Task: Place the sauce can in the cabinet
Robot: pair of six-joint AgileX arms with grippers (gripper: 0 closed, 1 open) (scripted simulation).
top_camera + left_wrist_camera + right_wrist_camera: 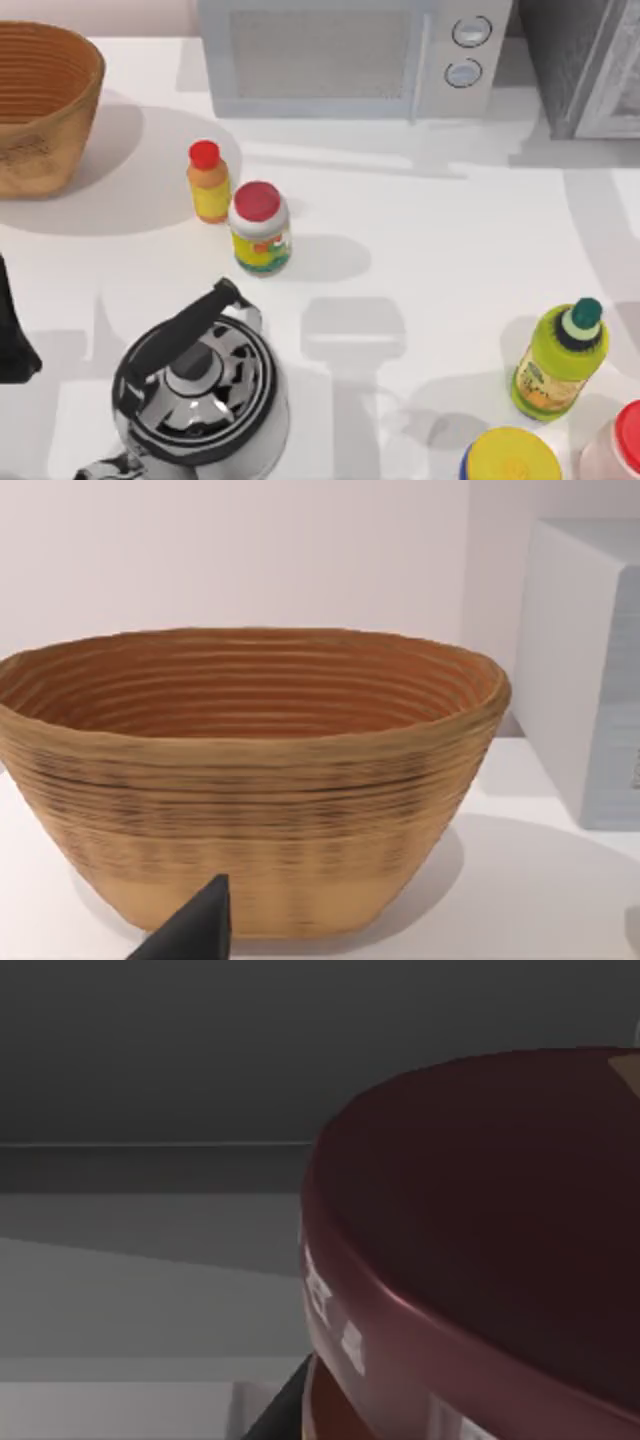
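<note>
The sauce can (pixel 480 1250) looms very close in the right wrist view, its dark red lid tilted and a strip of orange label under it. My right gripper (pixel 285 1410) is shut on the sauce can, and one dark finger lies against the can's side. Behind the can is the cabinet's dark grey interior (pixel 150 1060) with a paler floor below. In the top view the cabinet (pixel 575 60) stands at the back right corner, its light grey door (pixel 618 90) swung open. My left gripper (pixel 12 340) is parked at the table's left edge.
A woven basket (pixel 40 110) sits back left, facing the left wrist camera (pixel 250 780). The white microwave (pixel 350 55) stands beside the cabinet. An orange bottle (pixel 208 182), a red-lidded jar (pixel 260 228), a kettle (pixel 200 390) and a green bottle (pixel 560 360) stand on the table.
</note>
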